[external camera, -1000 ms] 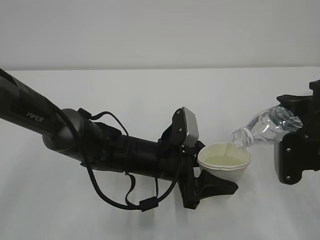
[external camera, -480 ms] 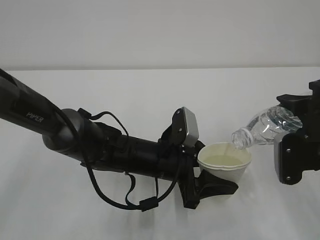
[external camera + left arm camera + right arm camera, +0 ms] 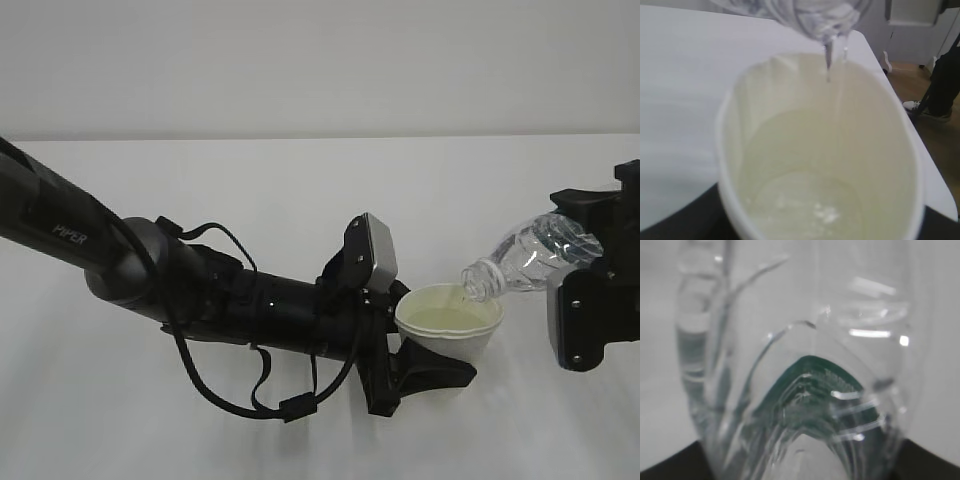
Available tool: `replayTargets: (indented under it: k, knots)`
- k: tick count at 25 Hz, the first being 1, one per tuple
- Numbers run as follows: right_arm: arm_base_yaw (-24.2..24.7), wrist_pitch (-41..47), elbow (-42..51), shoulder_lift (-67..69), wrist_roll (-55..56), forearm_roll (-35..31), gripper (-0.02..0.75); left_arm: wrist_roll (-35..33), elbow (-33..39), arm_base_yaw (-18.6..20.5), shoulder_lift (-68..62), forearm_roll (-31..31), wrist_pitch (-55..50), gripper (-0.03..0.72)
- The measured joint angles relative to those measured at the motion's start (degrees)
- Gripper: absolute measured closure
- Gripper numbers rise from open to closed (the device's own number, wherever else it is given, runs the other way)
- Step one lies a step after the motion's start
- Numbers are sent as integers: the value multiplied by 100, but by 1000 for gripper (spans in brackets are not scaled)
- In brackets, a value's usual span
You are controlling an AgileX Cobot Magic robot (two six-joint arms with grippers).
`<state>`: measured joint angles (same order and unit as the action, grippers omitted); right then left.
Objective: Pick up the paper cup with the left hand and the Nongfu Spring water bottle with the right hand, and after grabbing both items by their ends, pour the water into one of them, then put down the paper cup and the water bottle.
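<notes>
The white paper cup (image 3: 450, 325) is held upright off the table, with my left gripper (image 3: 440, 365) around its lower end. In the left wrist view the cup (image 3: 735, 165) fills the frame, with a shallow pool of water (image 3: 810, 210) in its pale yellowish bottom. The clear Nongfu Spring water bottle (image 3: 525, 255) is tipped mouth-down to the left, its open mouth just over the cup's right rim. A thin trickle of water (image 3: 828, 62) drops from the bottle's mouth (image 3: 825, 20). My right gripper (image 3: 585, 250) is shut on the bottle's base end. The right wrist view shows only the bottle (image 3: 800, 340), its green label showing through.
The white table (image 3: 300, 180) stretches behind and around both arms. The left arm (image 3: 200, 290) with its looped cables lies low across the left half. In the left wrist view the table's right edge (image 3: 935, 175) gives way to floor, where a person's shoe (image 3: 917, 106) stands.
The bottle is still tipped, its mouth just over the cup's rim. Both arms and the cup stay where they were.
</notes>
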<state>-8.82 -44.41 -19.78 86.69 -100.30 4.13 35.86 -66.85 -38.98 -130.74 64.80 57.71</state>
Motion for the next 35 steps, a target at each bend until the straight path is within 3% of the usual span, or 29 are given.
replayTargets:
  k: [26, 35]
  knots:
    - [0, -20, 0, 0, -13, 0, 353, 0, 0, 0, 0, -140, 0, 253]
    - [0, -104, 0, 0, 542, 0, 353, 0, 0, 0, 0, -154, 0, 253]
